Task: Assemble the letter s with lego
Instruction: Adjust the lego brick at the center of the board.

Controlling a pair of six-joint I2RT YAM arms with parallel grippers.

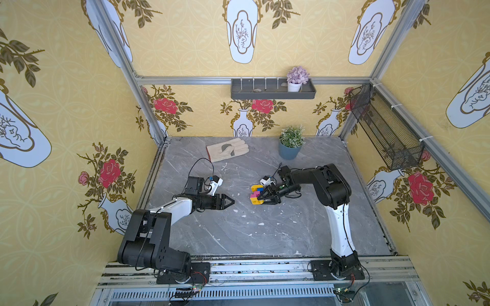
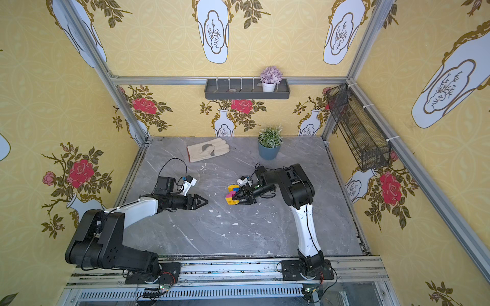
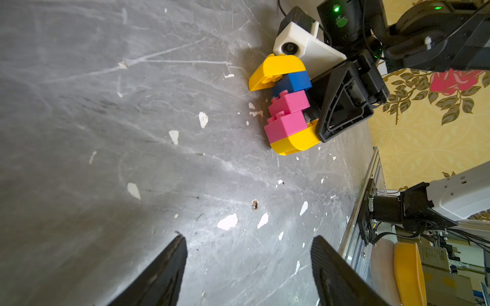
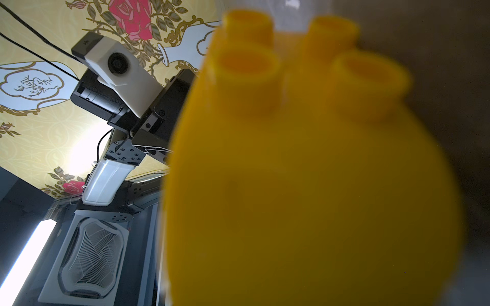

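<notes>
The letter s (image 1: 256, 194) (image 2: 233, 194) is a joined cluster of lego lying on the grey table: a yellow brick at each end, with one blue and two pink between (image 3: 287, 106). My right gripper (image 1: 261, 200) (image 2: 237, 200) has its jaws on either side of the cluster's near end. Whether they still press on it does not show. In the right wrist view a blurred yellow brick (image 4: 305, 172) fills the picture and hides the jaws. My left gripper (image 1: 232, 202) (image 2: 206, 202) (image 3: 248, 238) hovers open and empty to the left of the cluster, pointing at it.
A pale work glove (image 1: 228, 152) and a potted plant (image 1: 290, 144) sit at the back of the table. A grey shelf (image 1: 273, 88) hangs on the back wall and a black mesh basket (image 1: 384, 127) on the right wall. A metal rail (image 1: 252, 267) runs along the front edge.
</notes>
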